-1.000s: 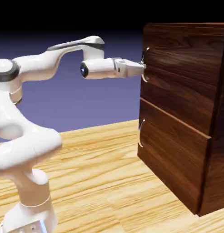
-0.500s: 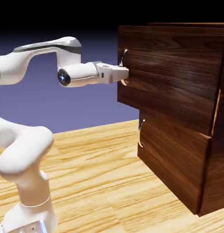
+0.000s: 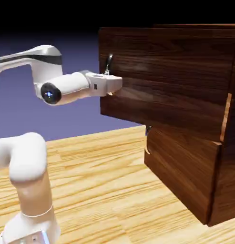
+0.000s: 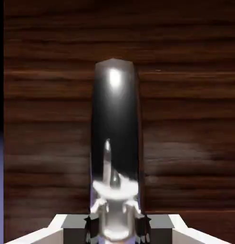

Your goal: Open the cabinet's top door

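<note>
In the exterior view, the cabinet [image 3: 195, 157] stands on the right of the wooden table [image 3: 100, 186], dark and glossy. Its top door [image 3: 162, 76] juts out well to the left of the cabinet's front, far past the lower panel [image 3: 181, 171], which sits flush and shut with its own small silver handle [image 3: 148, 139] at its left edge. The white arm [image 3: 28, 157] rises from the lower left and reaches level toward the top door. The gripper [image 3: 113, 86] sits at the top door's handle [image 3: 108, 63], whose upper end curves up above the hand.

In the hand view, dark wood grain fills nearly everything. The handle [image 4: 115, 138] runs upright through the middle as a shiny dark bar, and the gripper [image 4: 116, 221] at the bottom edge is pinched on its lower end, grey fingertips [image 4: 90, 225] pressed against either side
</note>
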